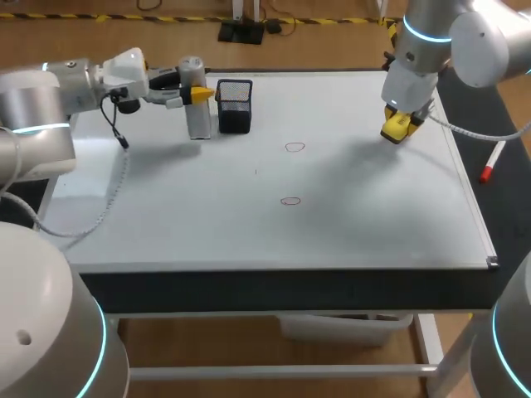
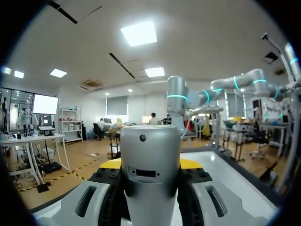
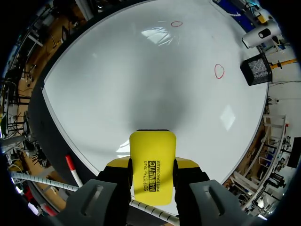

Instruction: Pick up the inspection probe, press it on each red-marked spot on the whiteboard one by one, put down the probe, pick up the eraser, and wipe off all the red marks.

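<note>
Eraser [image 3: 151,150] sits clamped in my right claw [image 3: 152,167], poised over the whiteboard [image 1: 373,215] to wipe red marks [image 1: 294,148]; left claw [image 2: 150,165] grips the probe [image 2: 150,146].

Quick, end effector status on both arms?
Left end effector: closed, holding the inspection probe.
Right end effector: closed, holding the yellow eraser.

A black mesh cup [image 1: 235,105] is seen standing upright toward the far left of the table [image 1: 249,286] (whether anything is held inside cannot be told). A white marker [image 1: 492,162] is laid on the dark strip along the table's right side, slightly askew, its red end turned toward the front, well apart from the cup.
</note>
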